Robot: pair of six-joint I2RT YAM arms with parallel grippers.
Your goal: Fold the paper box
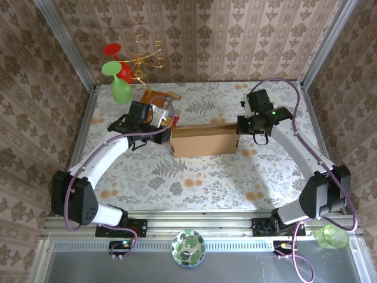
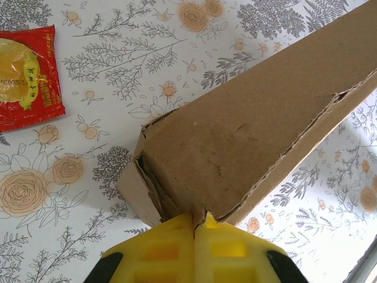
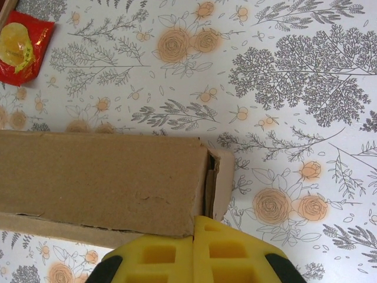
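Across the table's middle the paper box lies long-axis left-to-right between my left gripper and right gripper, both closed (neither clearly pinching cardboard).

red packet — cut at edge | paper box — end cropped

The left arm reached forward and inward from its base, elbow bent, and the left gripper pointed toward the robot's right. The right arm mirrored it, the right gripper pointing left, so the two faced each other well apart. In each wrist view the yellow fingers lay pressed together, no gap between them
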